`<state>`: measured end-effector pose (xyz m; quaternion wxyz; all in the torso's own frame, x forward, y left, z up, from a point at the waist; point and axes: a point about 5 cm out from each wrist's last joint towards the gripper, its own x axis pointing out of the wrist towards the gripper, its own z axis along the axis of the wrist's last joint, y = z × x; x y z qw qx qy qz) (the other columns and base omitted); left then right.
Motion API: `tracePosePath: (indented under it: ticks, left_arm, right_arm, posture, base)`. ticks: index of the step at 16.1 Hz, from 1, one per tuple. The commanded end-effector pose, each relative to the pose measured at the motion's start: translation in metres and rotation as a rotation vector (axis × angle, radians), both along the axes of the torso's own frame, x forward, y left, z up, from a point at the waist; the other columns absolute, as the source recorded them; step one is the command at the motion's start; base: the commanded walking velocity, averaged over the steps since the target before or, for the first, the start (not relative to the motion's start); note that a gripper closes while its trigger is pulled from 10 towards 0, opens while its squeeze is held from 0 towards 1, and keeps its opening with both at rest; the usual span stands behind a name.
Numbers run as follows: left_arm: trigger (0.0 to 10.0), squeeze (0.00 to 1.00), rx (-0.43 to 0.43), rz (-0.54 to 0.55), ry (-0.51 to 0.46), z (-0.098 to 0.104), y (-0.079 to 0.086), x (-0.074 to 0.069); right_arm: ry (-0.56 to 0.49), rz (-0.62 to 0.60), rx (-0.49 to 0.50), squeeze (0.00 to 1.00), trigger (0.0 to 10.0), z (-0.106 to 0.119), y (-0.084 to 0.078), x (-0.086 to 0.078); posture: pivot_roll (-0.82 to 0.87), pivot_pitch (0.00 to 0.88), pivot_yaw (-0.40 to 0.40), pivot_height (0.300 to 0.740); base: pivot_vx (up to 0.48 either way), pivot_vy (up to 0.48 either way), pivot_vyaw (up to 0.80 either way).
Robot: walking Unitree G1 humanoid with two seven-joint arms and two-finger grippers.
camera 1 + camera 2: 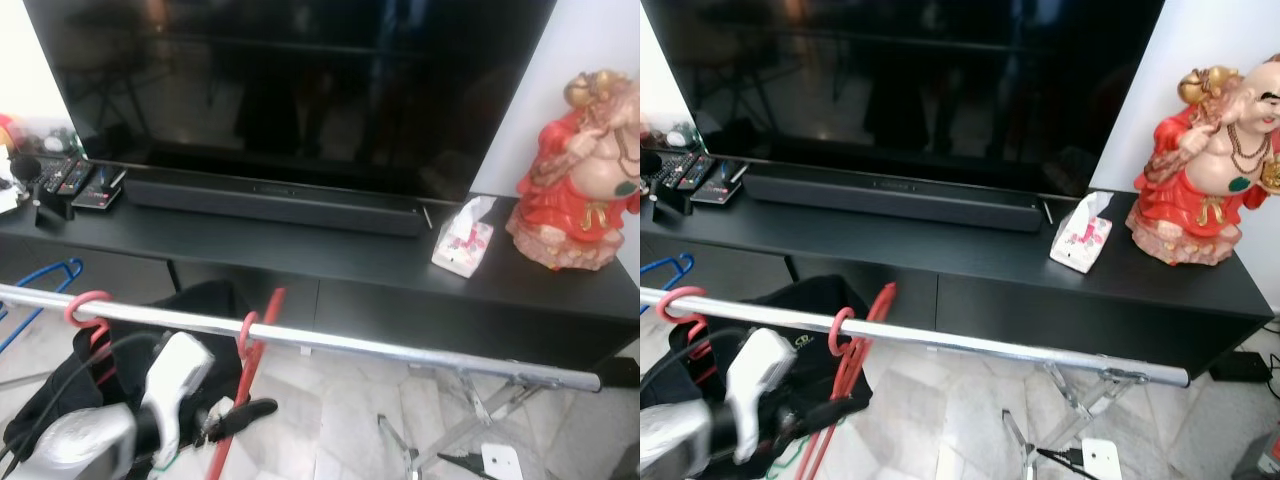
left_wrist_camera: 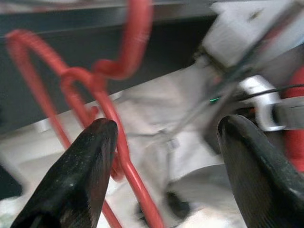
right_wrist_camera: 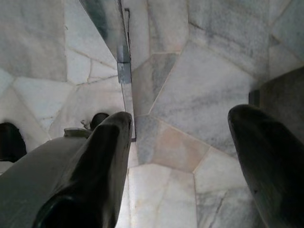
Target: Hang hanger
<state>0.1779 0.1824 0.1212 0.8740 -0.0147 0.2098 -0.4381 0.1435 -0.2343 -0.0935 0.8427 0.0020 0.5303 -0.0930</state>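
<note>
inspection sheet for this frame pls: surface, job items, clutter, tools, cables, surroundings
Surface: pale marble tile floor.
Job's things: silver metal rail carries two red plastic hangers by their hooks, one mid-rail, one further left; blue hanger behind.
Clutter: black garment under the rail.
Grippers: left tool open, one finger against a red hanger; right tool open, aimed at the floor.
Cables: black cable into a white box.
Surroundings: black TV, soundbar, tissue box, red figurine, remotes.
</note>
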Motion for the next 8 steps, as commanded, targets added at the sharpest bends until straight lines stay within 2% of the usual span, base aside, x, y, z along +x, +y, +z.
tracePosePath:
  ticks: [1,2,3,5,6,7,8]
  left_arm:
    - [10.0,0.0,-0.08,-0.036,-0.013,0.007,0.001,-0.009]
    - [10.0,0.0,-0.104,-0.024,-0.01,0.006,0.004,-0.013]
    - [10.0,0.0,-0.132,-0.005,0.005,-0.002,0.01,-0.022]
    - [10.0,0.0,-0.12,-0.033,0.07,-0.016,0.017,-0.039]
    - [10.0,0.0,-0.085,-0.045,0.122,-0.025,0.021,-0.048]
    - [10.0,0.0,0.0,-0.063,0.178,-0.038,0.026,-0.055]
    - [10.0,0.0,0.116,-0.04,0.264,-0.058,0.037,-0.061]
  right_arm:
    - [0.002,-0.002,-0.005,0.0,10.0,0.0,-0.002,-0.001]
    - [0.003,-0.002,-0.005,0.0,10.0,0.0,-0.002,-0.001]
    - [0.004,-0.001,-0.005,0.0,10.0,0.0,-0.002,-0.001]
    - [0.005,0.001,-0.004,0.0,10.0,0.0,-0.002,-0.001]
    - [0.006,0.004,-0.005,0.0,10.0,0.0,-0.002,-0.001]
    - [0.007,0.005,-0.005,0.0,10.0,0.0,-0.002,-0.001]
    - [0.007,0.006,-0.006,0.0,10.0,0.0,-0.002,-0.001]
  posture:
    - [0.07,0.0,-0.095,0.74]
    - [0.07,0.0,-0.095,0.74]
    - [0.07,0.0,-0.095,0.74]
    - [0.07,0.0,-0.095,0.74]
    - [0.08,0.0,-0.097,0.74]
    - [0.08,0.0,-0.097,0.74]
    - [0.08,0.0,-0.096,0.74]
  base:
    - [0.0,0.0,0.0]
    - [0.0,0.0,0.0]
    - [0.0,0.0,0.0]
    - [0.0,0.0,0.0]
    - [0.0,0.0,0.0]
    - [0.0,0.0,0.0]
    - [0.0,0.0,0.0]
